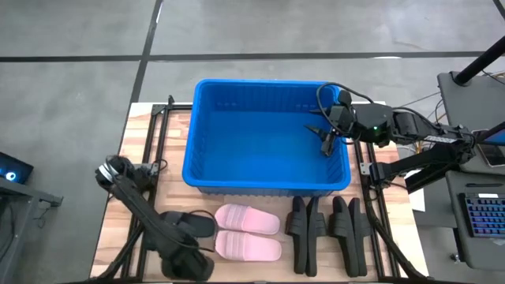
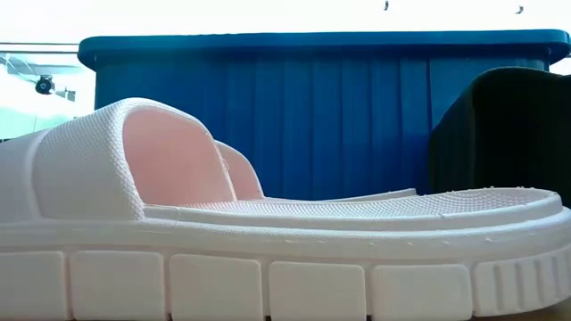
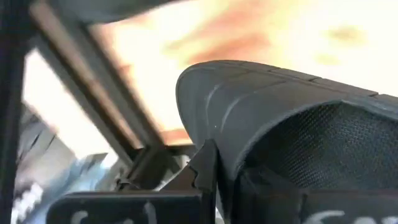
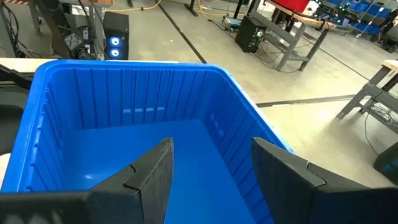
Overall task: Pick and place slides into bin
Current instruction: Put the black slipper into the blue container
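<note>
Grey concrete floor with dark seams, wooden table, keyboard (right edge)

The bin looks like glossy blue plastic with ribbed walls. The pink slides are matt, finely pebbled rubber; the black slide looks matt and grooved. The desk shows wood grain.

Wooden table; on it blue bin; pink slides; black slides.

My left gripper holds a black slide above the table, pink pair beside it; right gripper hangs inside the bin.
</note>
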`<move>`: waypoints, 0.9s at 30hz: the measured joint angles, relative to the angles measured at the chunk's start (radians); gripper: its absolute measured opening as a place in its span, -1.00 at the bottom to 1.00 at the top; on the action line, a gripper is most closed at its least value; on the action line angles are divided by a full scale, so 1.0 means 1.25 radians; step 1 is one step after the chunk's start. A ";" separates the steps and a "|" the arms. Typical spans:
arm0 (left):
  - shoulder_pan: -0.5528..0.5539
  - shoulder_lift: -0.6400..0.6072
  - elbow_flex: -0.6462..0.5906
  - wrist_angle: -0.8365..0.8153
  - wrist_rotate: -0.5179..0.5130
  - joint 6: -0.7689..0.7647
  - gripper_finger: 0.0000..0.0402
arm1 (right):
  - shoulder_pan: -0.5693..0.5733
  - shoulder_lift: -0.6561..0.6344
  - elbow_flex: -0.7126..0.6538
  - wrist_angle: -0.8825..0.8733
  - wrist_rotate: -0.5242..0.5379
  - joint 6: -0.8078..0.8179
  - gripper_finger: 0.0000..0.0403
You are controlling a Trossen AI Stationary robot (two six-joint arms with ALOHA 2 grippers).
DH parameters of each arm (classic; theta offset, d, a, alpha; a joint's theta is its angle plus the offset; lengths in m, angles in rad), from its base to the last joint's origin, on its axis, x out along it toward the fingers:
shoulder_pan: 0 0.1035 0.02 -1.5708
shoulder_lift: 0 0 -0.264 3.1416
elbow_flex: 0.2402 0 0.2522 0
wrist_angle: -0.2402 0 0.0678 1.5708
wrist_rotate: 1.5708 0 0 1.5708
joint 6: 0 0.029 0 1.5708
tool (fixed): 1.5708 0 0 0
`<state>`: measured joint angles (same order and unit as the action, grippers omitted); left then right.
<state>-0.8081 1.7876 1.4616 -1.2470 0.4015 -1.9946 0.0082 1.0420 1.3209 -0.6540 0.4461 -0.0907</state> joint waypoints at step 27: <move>0.332 -0.272 0.130 0.630 -1.084 1.448 -0.99 | 0.000 0.000 0.000 0.001 0.000 0.050 0.02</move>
<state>-0.3925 1.4482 1.6238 -0.4601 -0.9539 -0.1842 0.0082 1.0420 1.3209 -0.6528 0.4463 -0.0285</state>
